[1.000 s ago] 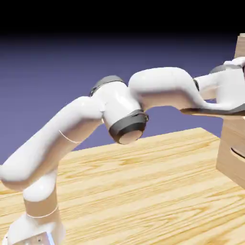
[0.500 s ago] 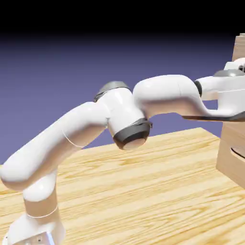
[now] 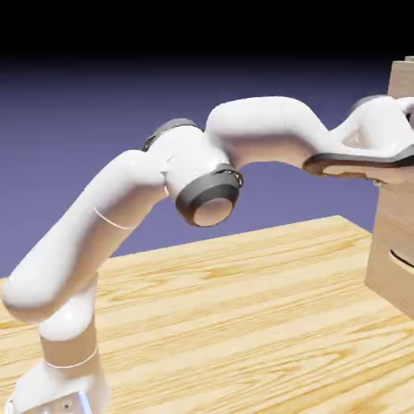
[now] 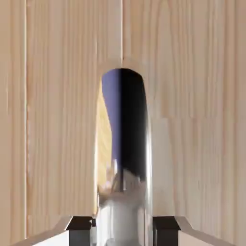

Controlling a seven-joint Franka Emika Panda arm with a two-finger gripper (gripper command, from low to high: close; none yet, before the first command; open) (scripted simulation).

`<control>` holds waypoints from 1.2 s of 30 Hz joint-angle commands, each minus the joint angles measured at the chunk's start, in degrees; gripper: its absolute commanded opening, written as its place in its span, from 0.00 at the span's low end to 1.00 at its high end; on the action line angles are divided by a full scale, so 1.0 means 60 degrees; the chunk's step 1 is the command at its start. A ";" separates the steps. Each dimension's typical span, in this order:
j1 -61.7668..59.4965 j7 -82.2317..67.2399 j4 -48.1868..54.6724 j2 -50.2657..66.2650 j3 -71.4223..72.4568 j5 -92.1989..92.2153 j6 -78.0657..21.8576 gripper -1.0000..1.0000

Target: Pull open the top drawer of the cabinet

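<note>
The cabinet (image 3: 396,234) stands at the exterior view's right edge, and my white arm reaches across to its upper front. There my hand (image 3: 386,133) meets the top drawer (image 3: 402,85); the fingers are cut off by the picture's edge. In the hand view, pale wood of the top drawer (image 4: 192,120) fills the picture. A shiny metal handle (image 4: 126,144) runs up the middle of it. My gripper (image 4: 123,230) is shut on that handle, with one grey fingertip (image 4: 80,227) against each side.
The yellow plank table (image 3: 242,315) stretches from the arm's base (image 3: 61,380) to the cabinet's foot. A lower drawer panel with a dark curved slot (image 3: 402,259) sits under my hand.
The fingers have closed from wide open onto the handle. The elbow and forearm dipped, then rose and drew back toward the left, while the hand stayed at the cabinet front.
</note>
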 commanded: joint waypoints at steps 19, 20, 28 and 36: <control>-0.2281 -0.7817 -0.0804 -0.3280 0.5066 0.2872 -0.1466 0.00; -0.2601 -0.8047 -0.1121 -0.3387 0.5392 0.2925 -0.1613 0.00; -0.4765 -0.7033 -0.3888 -0.2900 0.6597 0.2217 -0.2444 0.00; -0.7217 -0.6246 -0.6656 -0.2544 0.8035 0.1883 -0.3114 0.00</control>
